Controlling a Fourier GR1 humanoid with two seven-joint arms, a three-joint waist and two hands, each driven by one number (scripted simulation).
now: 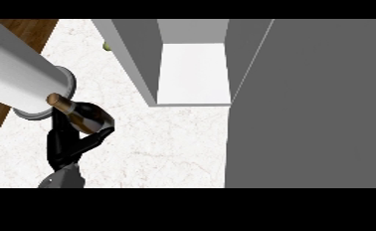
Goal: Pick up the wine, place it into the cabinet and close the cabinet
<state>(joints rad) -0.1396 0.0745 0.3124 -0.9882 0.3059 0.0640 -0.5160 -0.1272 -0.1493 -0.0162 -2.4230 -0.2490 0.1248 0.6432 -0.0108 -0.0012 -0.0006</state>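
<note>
While the left hand curls its black fingers around the wine, the bottle tilts above the white counter, cork end up and left. Off to the right, well apart, stands the cabinet, door open.

Kitchen counter seen from steeply above

A white, faintly marbled countertop is spread across most of the view, with a strip of brown wood showing at the top left corner. A small greenish object, too hidden to identify, is tucked at the back. The light is flat and even, with pretty much no hard shadows cast anywhere.
</note>
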